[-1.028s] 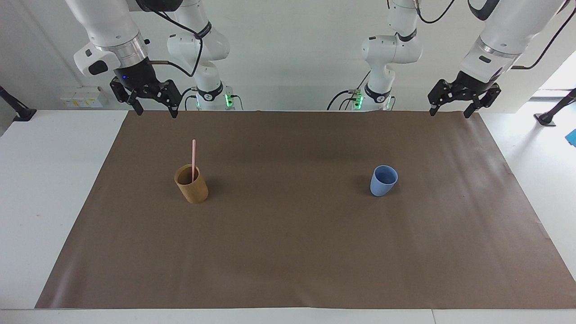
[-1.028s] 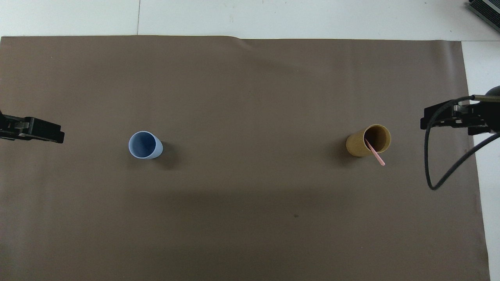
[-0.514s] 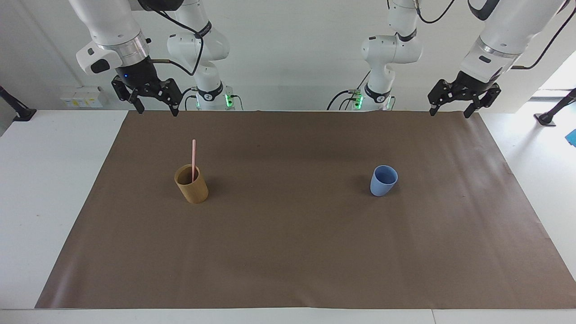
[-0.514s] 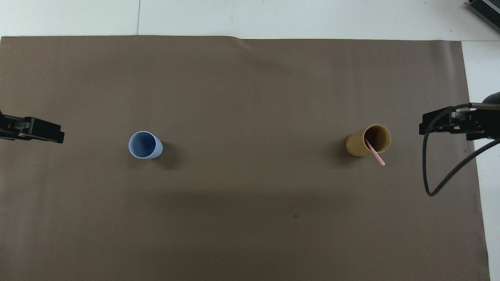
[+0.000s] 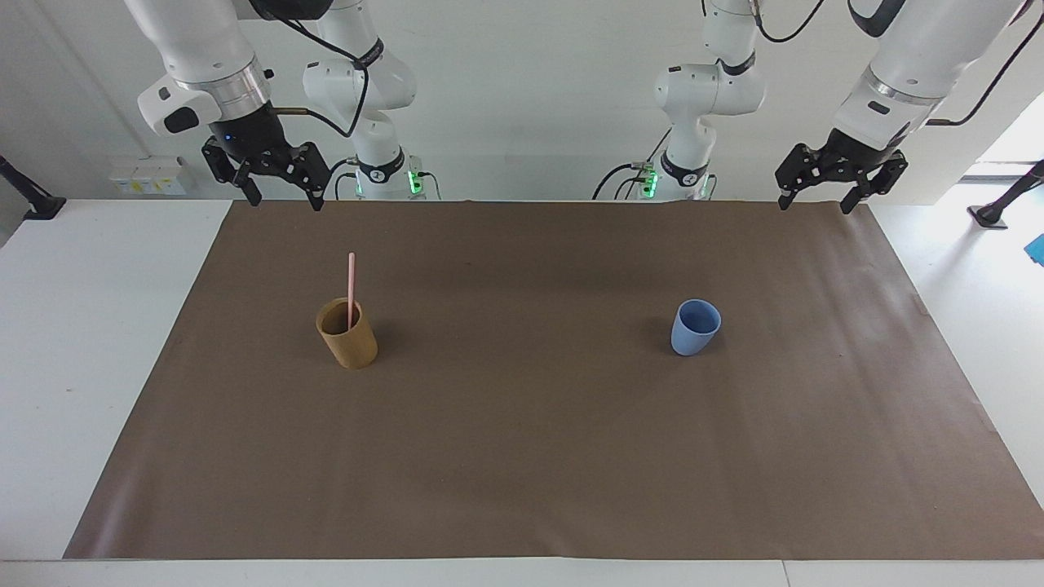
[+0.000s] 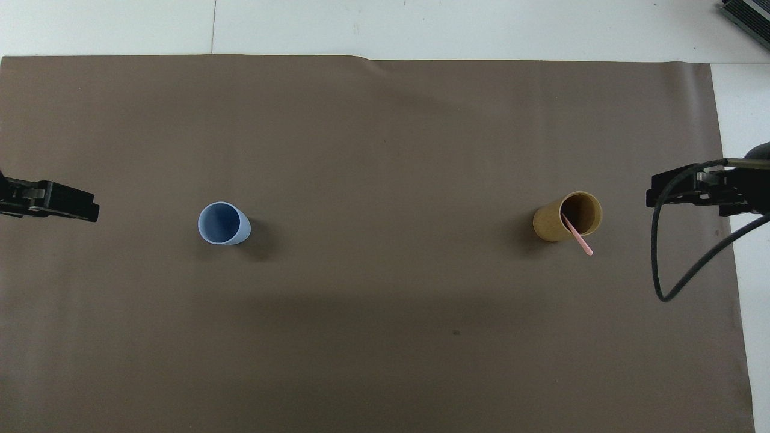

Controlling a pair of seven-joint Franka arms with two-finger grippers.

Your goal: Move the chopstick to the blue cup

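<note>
Chopstick (image 5: 351, 285) stood in tan cup (image 5: 347, 334), toward right arm's end of bench, leaning on rim. Right end effector (image 5: 282, 200) hung over mat (image 5: 522, 456) edge by its base, fingers apart, empty. Left end effector (image 5: 816, 204) same at its own end, waiting. Blue cup (image 5: 695, 327) empty, well apart from tan cup. I judged nothing done: grasp, carry, drop all remained.

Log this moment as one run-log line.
chopstick: in tan cup | blue cup: empty | left gripper, right gripper: open, raised
</note>
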